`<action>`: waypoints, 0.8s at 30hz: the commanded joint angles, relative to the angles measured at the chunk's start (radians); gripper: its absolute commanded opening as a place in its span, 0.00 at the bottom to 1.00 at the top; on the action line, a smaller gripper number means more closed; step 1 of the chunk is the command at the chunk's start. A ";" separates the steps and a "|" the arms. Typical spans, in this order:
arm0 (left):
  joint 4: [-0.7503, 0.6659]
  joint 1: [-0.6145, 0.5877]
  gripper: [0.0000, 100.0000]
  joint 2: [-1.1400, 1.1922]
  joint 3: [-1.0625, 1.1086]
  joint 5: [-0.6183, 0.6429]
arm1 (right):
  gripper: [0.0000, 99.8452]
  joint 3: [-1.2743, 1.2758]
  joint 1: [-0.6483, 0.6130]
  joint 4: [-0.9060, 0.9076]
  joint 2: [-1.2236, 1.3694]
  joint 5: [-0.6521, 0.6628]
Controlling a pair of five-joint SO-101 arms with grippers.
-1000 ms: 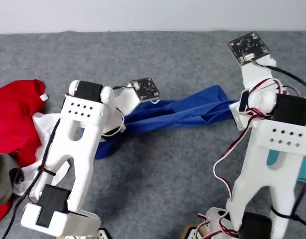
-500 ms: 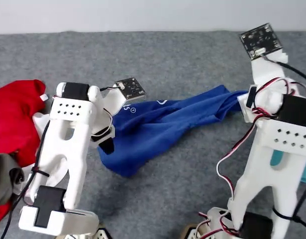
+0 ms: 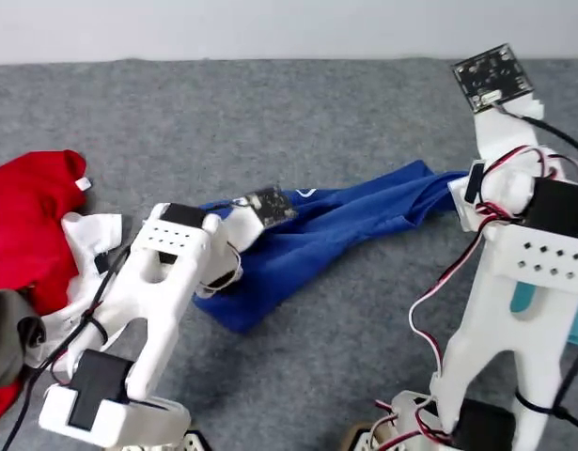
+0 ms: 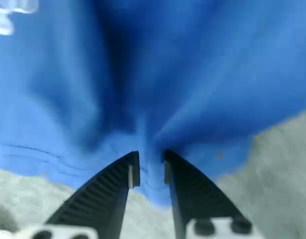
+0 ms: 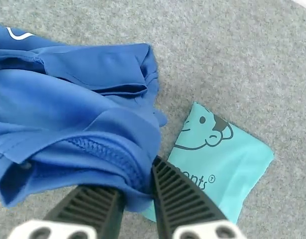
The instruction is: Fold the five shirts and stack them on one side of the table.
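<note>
Mid-counter, crumpled blue fabric shirt (image 3: 335, 225) is held at both ends: left tool (image 4: 150, 160) and right tool (image 5: 136, 180) each clamp an edge. Looks like you're spreading it; next, tension it flat.

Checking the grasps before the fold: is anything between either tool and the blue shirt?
Nothing visible. The left tool pinches the blue shirt directly, and the right tool grips its other end; the folded teal shirt lies beside that tool, not between.
</note>
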 commanded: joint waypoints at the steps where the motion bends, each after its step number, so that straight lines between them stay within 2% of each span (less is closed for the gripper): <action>1: -0.092 -0.009 0.09 0.075 -0.031 0.048 | 0.01 -0.017 0.008 0.013 -0.005 0.000; 3: -0.101 -0.011 0.09 0.175 -0.087 0.075 | 0.01 -0.017 0.008 0.021 -0.005 0.000; 9: 0.072 -0.068 0.09 0.387 -0.455 0.172 | 0.01 -0.017 0.010 0.021 -0.010 0.005; 16: 0.308 -0.121 0.09 0.396 -0.754 0.186 | 0.01 -0.015 0.015 0.016 -0.004 0.005; 24: 0.580 -0.041 0.09 0.394 -0.908 0.184 | 0.01 0.038 0.015 -0.030 0.053 0.002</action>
